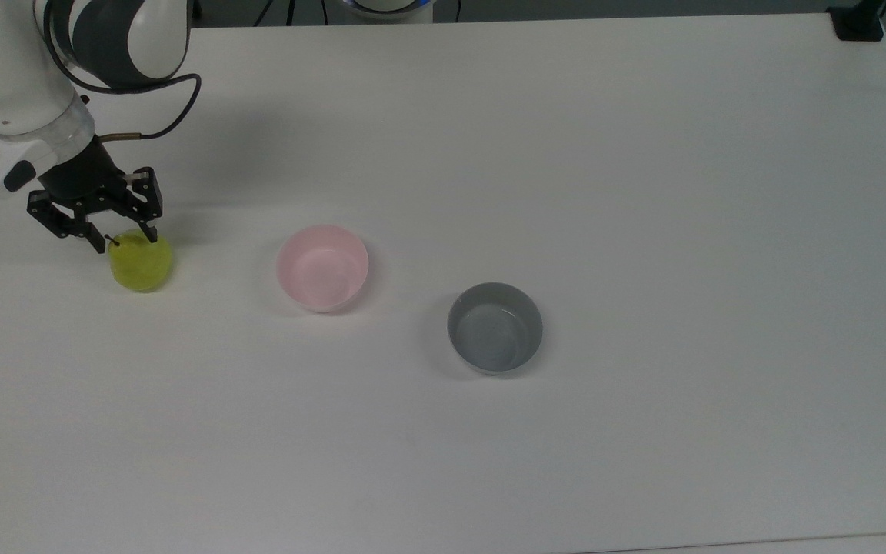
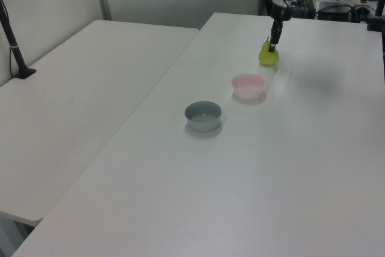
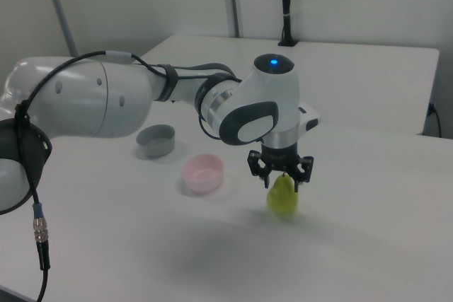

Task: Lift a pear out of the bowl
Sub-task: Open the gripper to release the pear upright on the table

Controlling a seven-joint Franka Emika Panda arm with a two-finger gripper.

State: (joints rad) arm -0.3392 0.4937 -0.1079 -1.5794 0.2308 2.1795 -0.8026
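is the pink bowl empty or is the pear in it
Empty. The pink bowl shows only its smooth bare inside, while the pear sits apart from it, toward the top view's left, under the gripper.

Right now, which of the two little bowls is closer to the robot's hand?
The pink bowl. It sits between the hand, which is at the pear, and the grey bowl, which lies farther toward the top view's right.

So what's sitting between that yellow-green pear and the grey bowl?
The pale pink bowl, empty, sits between the yellow-green pear and round grey bowl in the top view.
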